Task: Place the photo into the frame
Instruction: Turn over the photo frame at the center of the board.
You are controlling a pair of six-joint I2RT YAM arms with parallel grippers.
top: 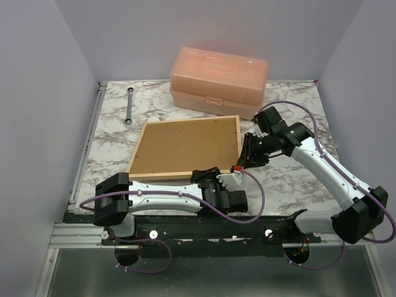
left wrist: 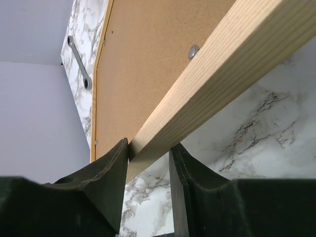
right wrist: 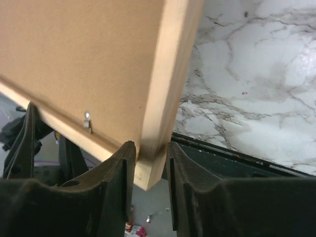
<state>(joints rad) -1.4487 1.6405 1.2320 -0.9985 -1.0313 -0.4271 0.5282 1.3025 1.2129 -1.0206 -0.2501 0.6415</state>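
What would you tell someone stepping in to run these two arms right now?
The left gripper is closed on the near rail of the frame.
The right gripper is closed on its near right corner.
The frame is held back side up above the table, with the backing panel seated in it.
The photo shows in no view; whether it sits under the backing cannot be told.
Done: both grips.
Left: confirm the photo is inside, else open the back and fit it.

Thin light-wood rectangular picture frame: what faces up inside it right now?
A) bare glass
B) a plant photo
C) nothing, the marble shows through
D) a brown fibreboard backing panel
D: the brown fibreboard backing panel fills the thin light-wood rectangular picture frame, with a small metal tab at its edge.
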